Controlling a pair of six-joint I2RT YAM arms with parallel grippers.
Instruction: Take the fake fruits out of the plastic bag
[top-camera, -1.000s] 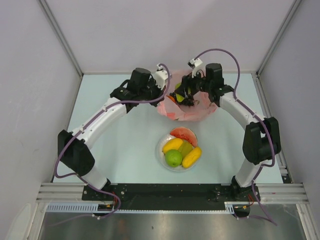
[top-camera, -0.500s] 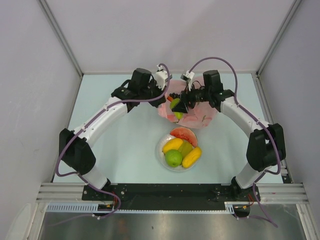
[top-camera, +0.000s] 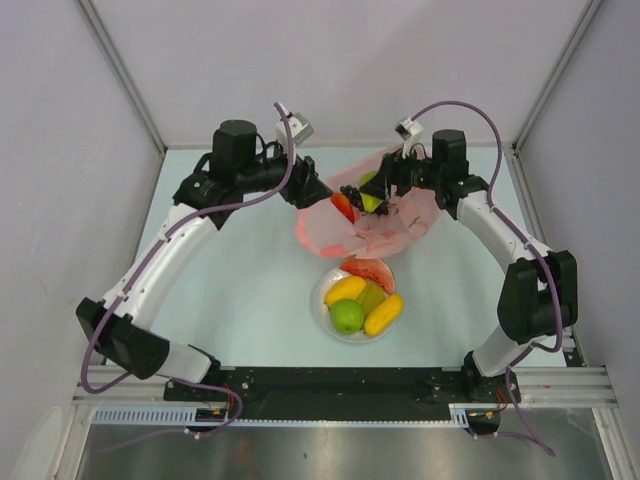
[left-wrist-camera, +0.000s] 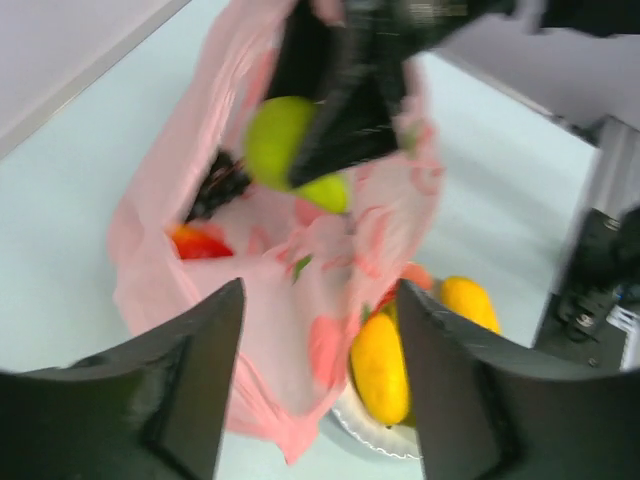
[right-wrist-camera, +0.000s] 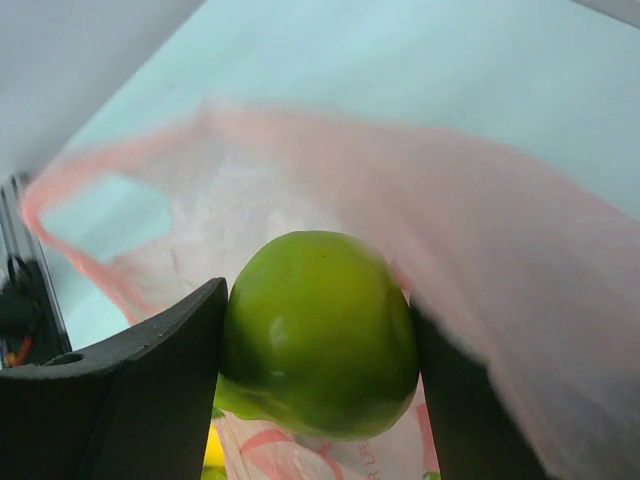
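Pale green table (top-camera: 230, 290), walled in white on three sides, is shown from above with both arms reaching to its far half.

Right gripper (top-camera: 376, 190) is clamped on a long green pear (right-wrist-camera: 318, 335). The pear is gripped across its width between the two dark fingers (right-wrist-camera: 150, 380) and is held at the open mouth of the pink plastic bag (top-camera: 365, 232). Being elongated, the pear offers a long axis to be minded.

Left gripper (left-wrist-camera: 320, 290) is seen with its jaws standing apart. Bag film is visible beyond and between them, and none appears to be pinched.

Inside the bag, a dark grape bunch (left-wrist-camera: 215, 185) and a red piece (left-wrist-camera: 195, 243) are seen on the left arm's side of the pear.

Toward the arm bases, just beside the bag's near edge, a white plate (top-camera: 316, 312) is set. A watermelon slice (top-camera: 368, 268), a yellow lemon-like fruit (top-camera: 345, 289), an orange-yellow oblong fruit (top-camera: 384, 314) and a second green fruit (top-camera: 347, 316) are gathered on it.

Relation to be noted: from the held pear the plate lies straight toward the bases, with the bag's near wall between. The pear is therefore judged to need carrying over that wall by the right arm, which alone holds it.
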